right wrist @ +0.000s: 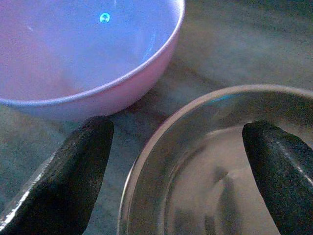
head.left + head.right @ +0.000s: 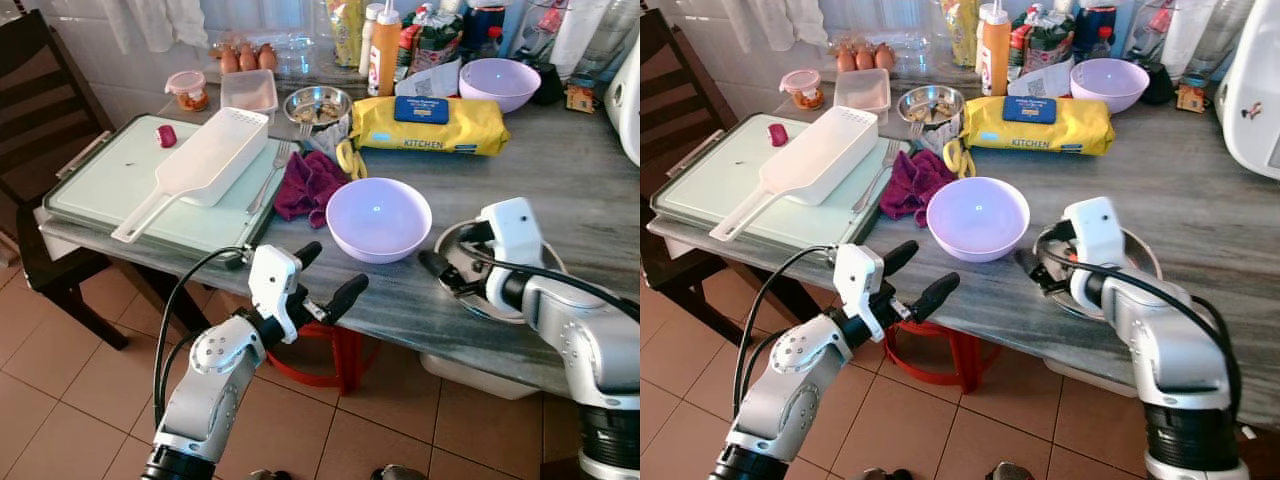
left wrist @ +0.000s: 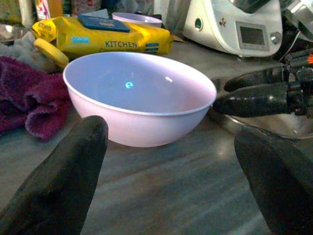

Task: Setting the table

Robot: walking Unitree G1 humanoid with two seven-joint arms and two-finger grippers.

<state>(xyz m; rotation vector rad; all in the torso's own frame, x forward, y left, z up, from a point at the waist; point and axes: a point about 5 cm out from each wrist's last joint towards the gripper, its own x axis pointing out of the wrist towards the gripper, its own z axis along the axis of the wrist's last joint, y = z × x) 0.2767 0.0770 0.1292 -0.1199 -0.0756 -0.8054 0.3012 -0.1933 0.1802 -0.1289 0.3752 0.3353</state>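
A lilac bowl (image 2: 379, 218) stands empty near the front edge of the grey marble table (image 2: 560, 180). To its right lies a shallow steel dish (image 2: 1140, 258). My left gripper (image 2: 335, 275) is open at the table's front edge, pointing at the bowl (image 3: 139, 98) and a short way from it. My right gripper (image 1: 171, 181) is open over the left rim of the steel dish (image 1: 210, 161). One of its fingers is outside the rim, toward the bowl, and the other is over the dish's inside. Nothing is held in either gripper.
On the left a pale green board (image 2: 100, 180) carries a white handled scoop (image 2: 200, 165). A fork (image 2: 270, 175) and a maroon cloth (image 2: 308, 185) lie beside it. Behind are a yellow wipes pack (image 2: 430, 125), a second lilac bowl (image 2: 498, 82), bottles and eggs (image 2: 247, 58). A dark chair (image 2: 40, 100) stands left.
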